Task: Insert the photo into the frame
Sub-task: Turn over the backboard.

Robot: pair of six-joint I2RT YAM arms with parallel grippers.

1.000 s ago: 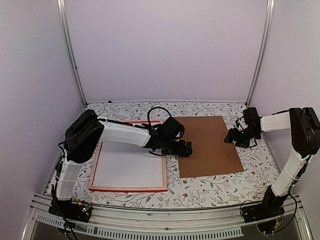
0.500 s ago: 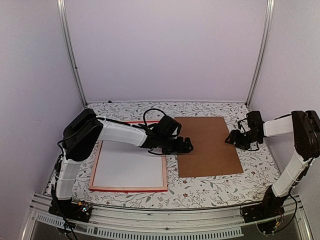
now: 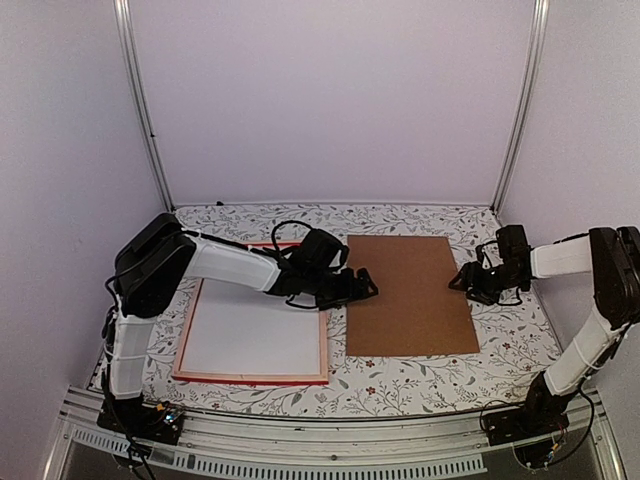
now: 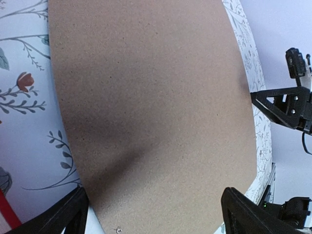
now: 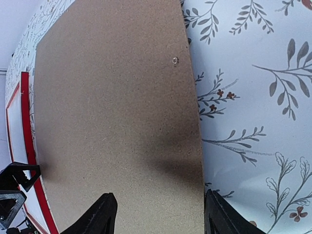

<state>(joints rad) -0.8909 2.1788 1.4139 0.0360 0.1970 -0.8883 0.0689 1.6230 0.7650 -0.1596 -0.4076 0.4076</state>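
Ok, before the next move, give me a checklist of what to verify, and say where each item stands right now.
1. The left gripper is open: ok, fingers spread wide above the left part of the board.
2. The right gripper is open: ok, nothing between its fingers, at the board's right edge.
3. The board lies flat on the table: ok.
4. The frame lies flat with a white sheet inside: ok.
5. The photo is in the frame: cannot tell, only the white surface shows.

wide high rear view, wrist views close over brown board (image 3: 410, 295)
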